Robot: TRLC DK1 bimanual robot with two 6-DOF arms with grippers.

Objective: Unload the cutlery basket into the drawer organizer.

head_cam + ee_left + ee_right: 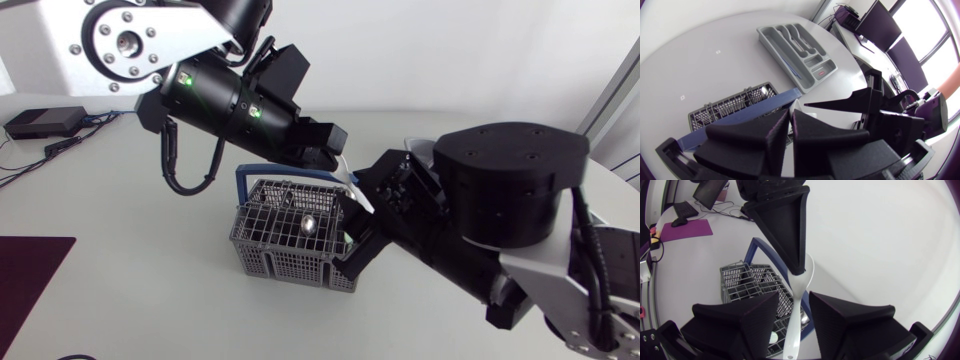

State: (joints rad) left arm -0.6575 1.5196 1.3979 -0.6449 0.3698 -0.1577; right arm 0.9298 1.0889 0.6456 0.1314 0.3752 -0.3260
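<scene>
Above the basket at frame centre, the left claw pinches a spoon hanging untouched between the right claw's spread fingers.

Head cam is sitting fixed above the table, looking obliquely down, with both arms filling most of the frame and the cutlery basket mid-frame. Left wrist cam is riding close behind the left gripper, facing down across the table, past the basket toward the drawer organizer, with the right arm beside it. Right wrist cam is peering out through the right gripper, very near, facing the basket and the left gripper head-on. All three are sharing the basket. Both wrist cams are also catching the white spoon pinched at the left gripper's tip.
</scene>
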